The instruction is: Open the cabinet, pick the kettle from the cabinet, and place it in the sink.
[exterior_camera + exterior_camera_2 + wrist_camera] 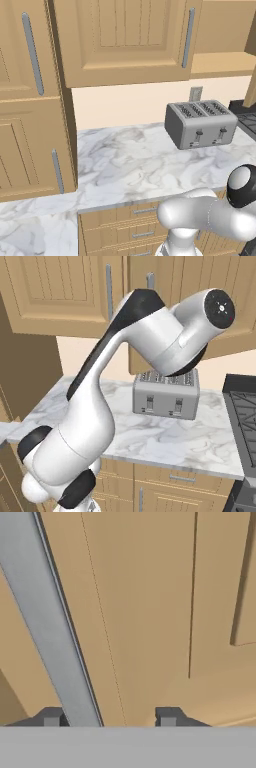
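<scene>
Wood: cabinet (150, 612) door close before my pincer (109, 717).
Handle: grey bar (50, 627) between my parted fingertips (167, 717), ungripped.

Arm reaches upward, gripper (110, 718) parted (both fingertips visible).

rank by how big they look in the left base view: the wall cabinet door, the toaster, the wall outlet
1. cabinet door, cut off at the top edge
2. toaster
3. wall outlet, partly behind the toaster

The gaps are wide, so nearness does not blur the order.
</scene>
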Robot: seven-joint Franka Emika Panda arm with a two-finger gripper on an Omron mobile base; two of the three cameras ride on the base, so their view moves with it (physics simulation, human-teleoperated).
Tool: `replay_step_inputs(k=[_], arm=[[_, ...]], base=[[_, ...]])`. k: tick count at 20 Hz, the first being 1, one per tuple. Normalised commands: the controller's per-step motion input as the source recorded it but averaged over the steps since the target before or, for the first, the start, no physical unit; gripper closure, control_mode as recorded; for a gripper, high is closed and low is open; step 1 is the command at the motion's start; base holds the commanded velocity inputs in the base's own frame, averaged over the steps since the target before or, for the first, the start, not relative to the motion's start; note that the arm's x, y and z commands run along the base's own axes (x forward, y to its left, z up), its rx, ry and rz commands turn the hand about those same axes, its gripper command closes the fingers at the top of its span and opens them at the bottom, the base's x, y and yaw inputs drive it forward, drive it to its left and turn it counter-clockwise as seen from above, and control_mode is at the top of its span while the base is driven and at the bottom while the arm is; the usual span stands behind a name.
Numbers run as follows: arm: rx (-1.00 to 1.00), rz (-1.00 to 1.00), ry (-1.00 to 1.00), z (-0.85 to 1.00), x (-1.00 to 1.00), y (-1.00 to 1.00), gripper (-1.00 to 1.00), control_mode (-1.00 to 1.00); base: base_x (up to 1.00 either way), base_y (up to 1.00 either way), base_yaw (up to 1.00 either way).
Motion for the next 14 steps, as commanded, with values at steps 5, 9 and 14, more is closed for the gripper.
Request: replay_step_inputs(k=[5,9,14], arm=[[0.09,0.09,-0.11,0.00,-0.23,-0.05,-1.00,-1.00],[0.07,0.08,-0.20,0.00,-0.35,-0.04,-1.00,-1.00],[0.05,0.08,-0.19,0.02,-0.73,-0.03,-1.00,-1.00]], base=[[0.00,0.00,0.00],[0.00,0.00,0.00],[0.00,0.00,0.00]])
